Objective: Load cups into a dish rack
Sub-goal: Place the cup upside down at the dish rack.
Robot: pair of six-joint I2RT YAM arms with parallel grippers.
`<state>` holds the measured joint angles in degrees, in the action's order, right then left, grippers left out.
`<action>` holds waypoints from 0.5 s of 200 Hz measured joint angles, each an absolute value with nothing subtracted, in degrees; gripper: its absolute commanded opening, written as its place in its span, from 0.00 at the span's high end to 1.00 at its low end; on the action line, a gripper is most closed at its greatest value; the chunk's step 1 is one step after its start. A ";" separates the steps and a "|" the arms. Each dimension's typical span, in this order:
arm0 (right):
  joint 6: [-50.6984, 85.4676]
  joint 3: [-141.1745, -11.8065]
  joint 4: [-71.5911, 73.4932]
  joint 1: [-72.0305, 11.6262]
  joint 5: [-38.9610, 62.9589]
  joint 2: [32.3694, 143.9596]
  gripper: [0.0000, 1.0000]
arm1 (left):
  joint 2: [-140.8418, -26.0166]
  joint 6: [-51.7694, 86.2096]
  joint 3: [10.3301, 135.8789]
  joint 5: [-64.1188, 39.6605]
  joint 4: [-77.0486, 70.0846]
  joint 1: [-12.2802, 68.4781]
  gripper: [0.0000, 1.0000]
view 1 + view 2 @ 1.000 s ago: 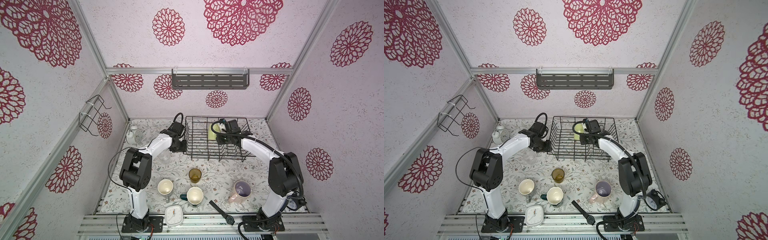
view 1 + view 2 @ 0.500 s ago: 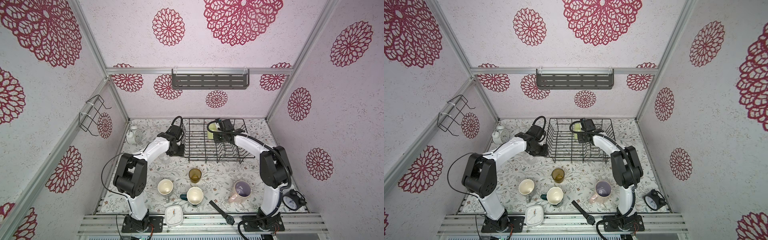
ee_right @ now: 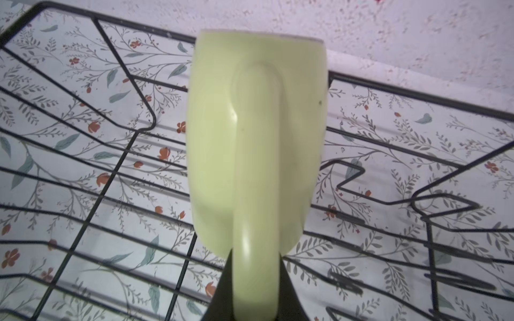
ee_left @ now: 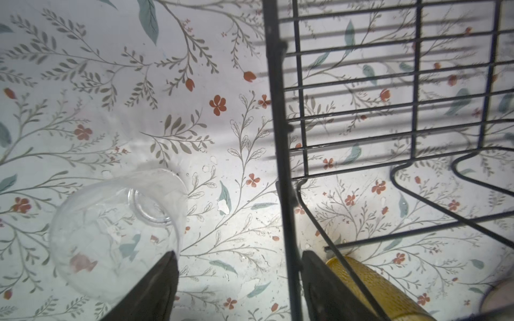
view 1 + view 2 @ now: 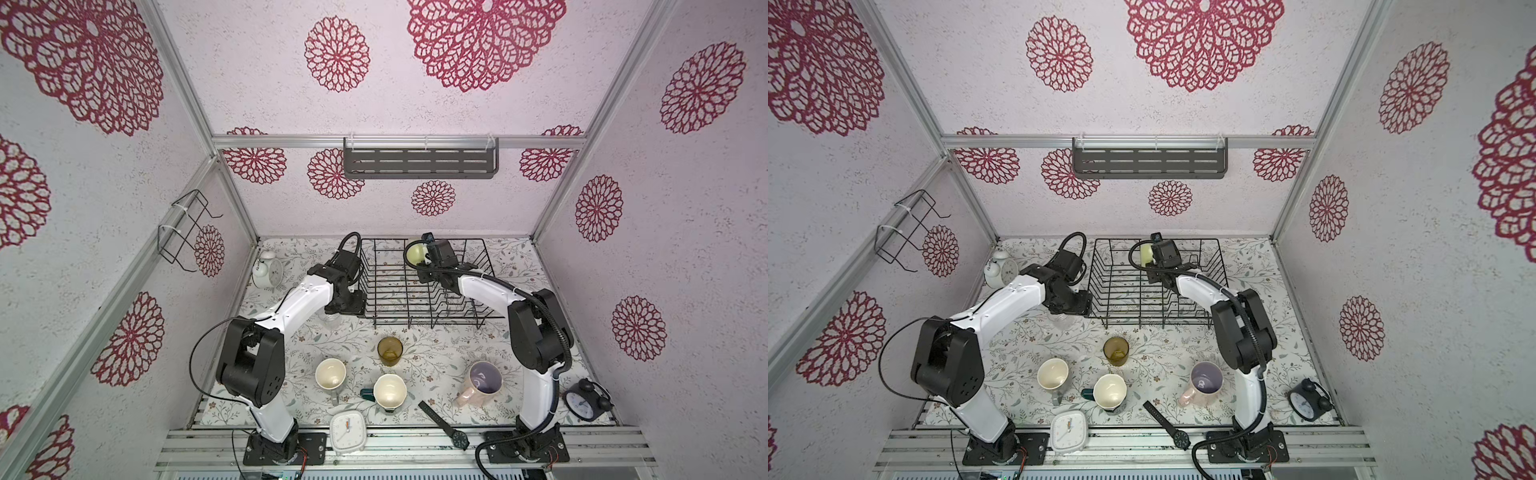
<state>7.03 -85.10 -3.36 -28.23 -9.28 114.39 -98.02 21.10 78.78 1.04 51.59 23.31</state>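
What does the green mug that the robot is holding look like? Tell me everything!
The lime-green mug looks like smooth, glossy ceramic, pale inside. It has one thick loop handle. The right gripper is shut on that handle, holding the mug mouth-up over the far end of the black wire dish rack.

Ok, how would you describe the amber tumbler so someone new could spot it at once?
Find the black wire rack at the back of the table. Just off the left part of its near edge stands the tumbler, upright on the table. It alone is see-through amber with no handle; the grey mug and teal mug further from the rack are opaque, with handles.
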 measured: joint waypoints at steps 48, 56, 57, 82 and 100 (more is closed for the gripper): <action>5.98 -83.53 3.49 -28.60 -11.64 117.78 1.00 | -92.49 21.74 79.68 0.64 50.63 22.85 0.21; 5.76 -83.53 4.49 -28.69 -11.99 118.45 1.00 | -92.25 21.91 79.68 0.60 50.43 22.63 0.21; 5.74 -83.53 4.64 -28.69 -12.03 118.50 1.00 | -92.23 21.91 79.68 0.60 50.41 22.59 0.21; 5.52 -83.55 6.76 -29.19 -12.78 119.68 1.00 | -92.14 22.39 79.68 0.51 50.26 21.93 0.21; 5.50 -82.65 8.12 -29.34 -13.13 119.68 0.99 | -91.83 22.65 79.44 0.45 49.80 21.71 0.21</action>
